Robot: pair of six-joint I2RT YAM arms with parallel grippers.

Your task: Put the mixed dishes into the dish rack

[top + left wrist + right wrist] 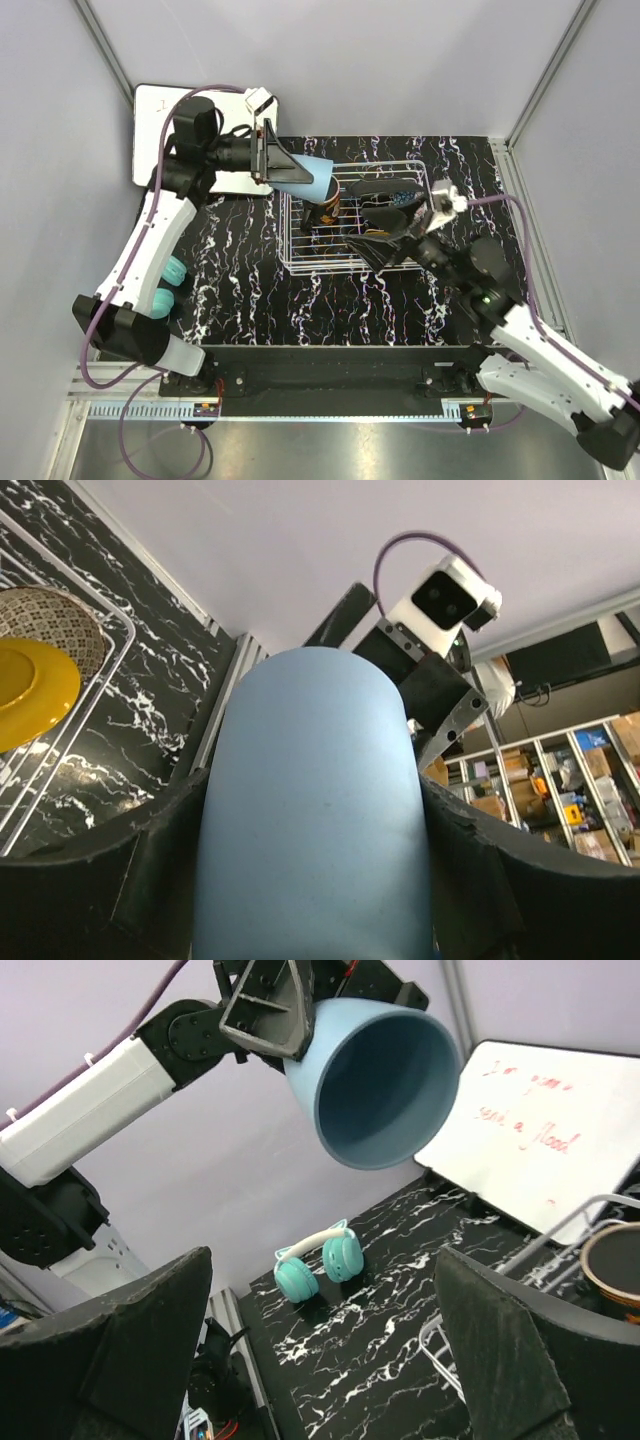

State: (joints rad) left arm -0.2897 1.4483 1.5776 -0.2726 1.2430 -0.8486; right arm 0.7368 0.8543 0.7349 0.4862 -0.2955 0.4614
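Observation:
My left gripper (288, 172) is shut on the light-blue cup (312, 178) and holds it on its side in the air over the back left corner of the white wire dish rack (300, 262). The cup fills the left wrist view (310, 810); in the right wrist view (375, 1080) its open mouth faces the camera. My right gripper (388, 243) is open and empty over the rack's front right part. The rack holds a black mug (329, 212), dark plates (385, 189), the yellow plate (30, 690) and the beige patterned bowl (55, 630).
Teal cat-ear headphones (170, 285) lie on the marble mat left of the rack, also in the right wrist view (320, 1265). A whiteboard (160, 125) with writing lies at the back left. Grey walls close in the sides and back.

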